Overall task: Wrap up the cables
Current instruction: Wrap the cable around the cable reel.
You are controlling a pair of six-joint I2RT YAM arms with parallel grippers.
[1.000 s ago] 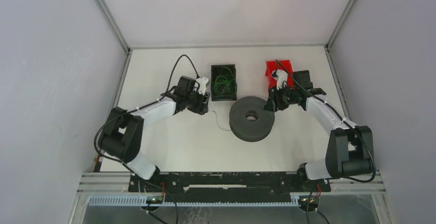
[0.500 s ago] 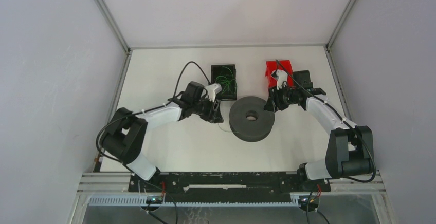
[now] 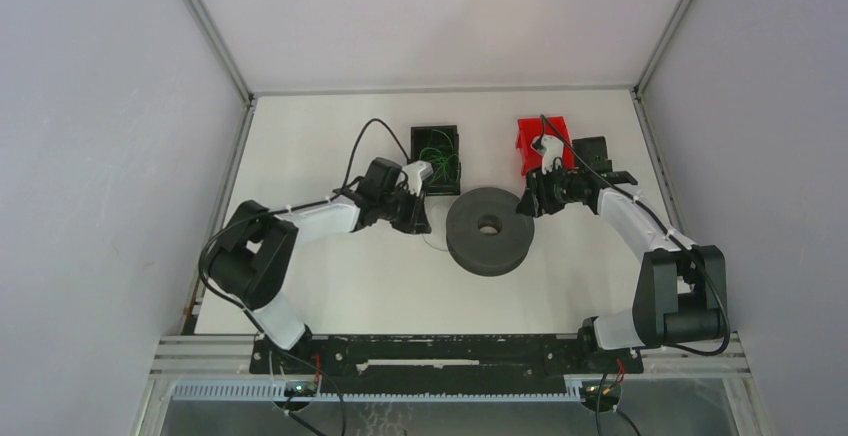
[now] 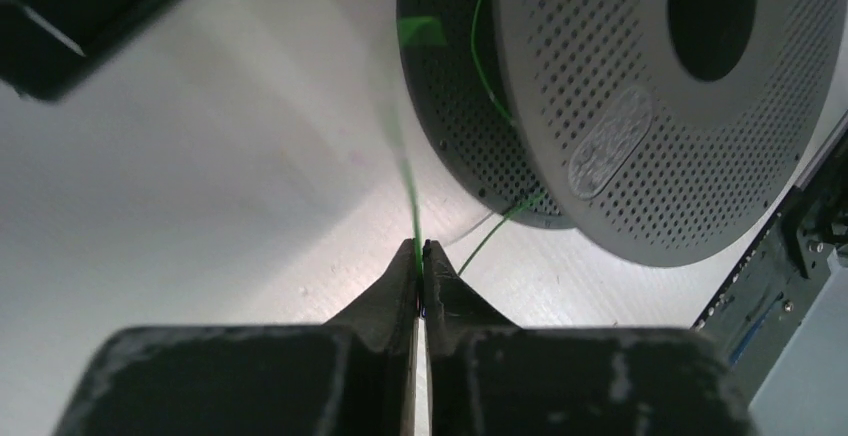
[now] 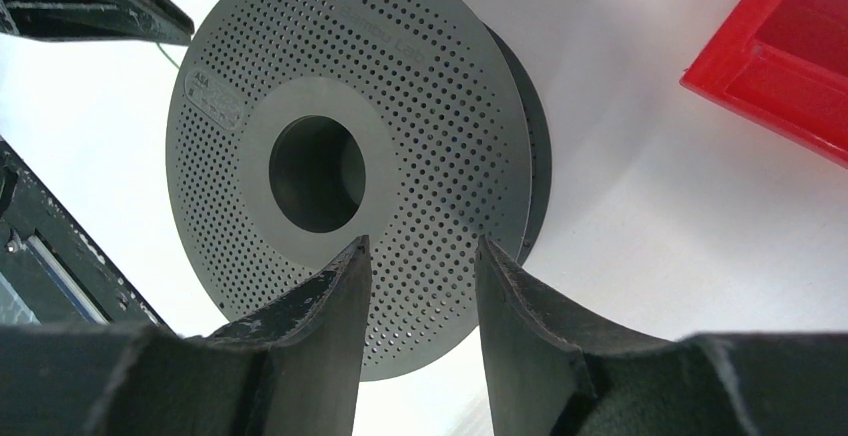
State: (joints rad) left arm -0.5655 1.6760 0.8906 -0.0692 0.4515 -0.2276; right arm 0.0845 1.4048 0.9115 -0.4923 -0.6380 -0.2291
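White worktop [image 3: 340, 278] carries a grey spool [image 3: 488, 232]; left pincer [image 4: 422, 249] pinches a green cable [image 4: 411, 196], right pincer [image 5: 420, 246] stands parted by the spool.

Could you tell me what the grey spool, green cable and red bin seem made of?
Grey spool: likely moulded plastic, matte, with evenly perforated flanges and embossed marks.
Green cable: probably plastic filament or coated wire; thin, evenly coloured, curving loosely.
Red bin: looks like smooth, slightly glossy plastic.

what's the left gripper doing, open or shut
Shut: the left gripper has its fingertips together, pinching the green cable.
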